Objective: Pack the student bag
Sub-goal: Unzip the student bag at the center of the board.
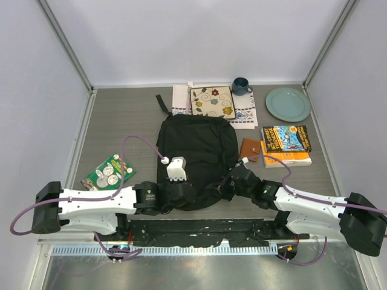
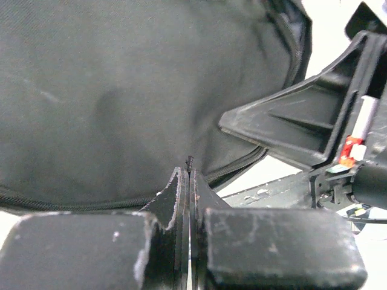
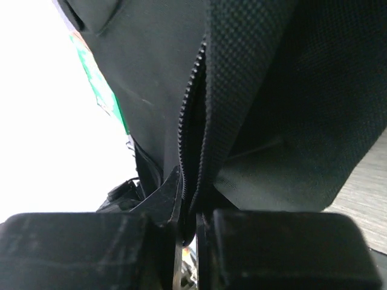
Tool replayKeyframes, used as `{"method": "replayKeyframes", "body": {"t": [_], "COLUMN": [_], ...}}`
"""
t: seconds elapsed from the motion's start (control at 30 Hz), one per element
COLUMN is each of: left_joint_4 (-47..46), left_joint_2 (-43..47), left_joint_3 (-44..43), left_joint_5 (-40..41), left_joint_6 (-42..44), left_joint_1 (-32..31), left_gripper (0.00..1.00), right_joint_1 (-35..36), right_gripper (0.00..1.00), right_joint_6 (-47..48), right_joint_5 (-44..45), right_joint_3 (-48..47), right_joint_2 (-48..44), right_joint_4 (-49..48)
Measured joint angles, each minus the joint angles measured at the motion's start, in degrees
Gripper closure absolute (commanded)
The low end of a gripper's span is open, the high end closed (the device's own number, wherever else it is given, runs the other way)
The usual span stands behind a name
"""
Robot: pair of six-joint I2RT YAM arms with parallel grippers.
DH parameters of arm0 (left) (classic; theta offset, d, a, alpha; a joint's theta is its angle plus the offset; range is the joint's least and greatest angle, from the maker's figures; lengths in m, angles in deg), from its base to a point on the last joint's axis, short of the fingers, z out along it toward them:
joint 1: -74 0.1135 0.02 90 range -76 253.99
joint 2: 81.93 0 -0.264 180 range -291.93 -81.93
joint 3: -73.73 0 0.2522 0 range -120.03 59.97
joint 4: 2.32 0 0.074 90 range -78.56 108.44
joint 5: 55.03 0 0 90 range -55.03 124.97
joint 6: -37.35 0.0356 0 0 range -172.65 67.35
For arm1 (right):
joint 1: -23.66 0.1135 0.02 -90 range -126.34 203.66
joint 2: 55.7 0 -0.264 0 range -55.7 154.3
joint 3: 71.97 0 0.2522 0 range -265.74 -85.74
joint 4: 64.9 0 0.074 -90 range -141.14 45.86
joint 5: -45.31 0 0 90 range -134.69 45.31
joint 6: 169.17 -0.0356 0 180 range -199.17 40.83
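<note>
student bag [image 1: 196,145] lies flat mid-table. Its long axis runs near-to-far, with the strap loop at the far end and the near end just short of the front rail. It looks partly unzipped; no grey lining is visible.

left gripper [image 2: 188,175]: fingers pressed together at the bag's near-left rim, with a small dark tab [image 2: 190,161] pinched at the tips. Probably the zip pull, can't confirm. The zip line [image 2: 60,202] runs off to its left along the bag edge.

right gripper [image 3: 187,199]: clamped on the bag's near-right edge, with the zip teeth [image 3: 190,90] running straight down into the jaws. Reads as a brace hold.

Key relation: both grippers are on the near rim, close together and facing each other, and the whole bag lies away from them toward the far wall. My read is that the opening pull has to follow the rim outward, away from the right hold, or the fabric just bunches up.

Around the bag:
- right side, near the right arm: brown wallet [image 1: 249,148] and book stack [image 1: 285,140]
- left side, near the left arm: green card pack [image 1: 109,172]
- far edge: floral notebook [image 1: 211,101]
- far right: mug [image 1: 240,86] and plate [image 1: 288,104]
</note>
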Motion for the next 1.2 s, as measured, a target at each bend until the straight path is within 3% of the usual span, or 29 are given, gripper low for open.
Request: {"method": "replayKeyframes", "body": {"t": [0.17,0.37,0.57,0.6,0.9,1.2], "left_joint_4": [5.5,17.6,19.6,19.5,15.8,8.8], "left_joint_2": [3.7,17.0,24.1,24.2,16.2,11.8], "left_joint_3": [2.3,9.6,11.6,12.0,12.2,12.1], "left_joint_5": [0.5,2.0,2.3,2.2,0.9,1.0], "left_joint_6": [-2.7,-11.0,-15.1,-14.5,-8.8,-6.4], "left_joint_1": [0.0,0.2,0.2,0.2,-1.8,-2.8], "left_gripper": [1.0,1.0,1.0,1.0,1.0,1.0], "right_joint_1": [-1.4,-3.0,-6.0,-6.2,-1.4,-2.0], "right_gripper": [1.0,1.0,1.0,1.0,1.0,0.97], "right_joint_6": [6.5,14.3,26.0,32.1,52.9,63.8], "right_joint_5": [2.3,2.9,1.8,1.4,5.6,11.8], "right_joint_3": [-2.7,-2.9,-5.9,-9.2,-21.3,-30.6], "right_joint_2": [0.1,-0.1,0.0,2.0,11.4,24.5], "right_joint_4": [3.0,7.2,9.9,11.0,17.1,18.3]}}
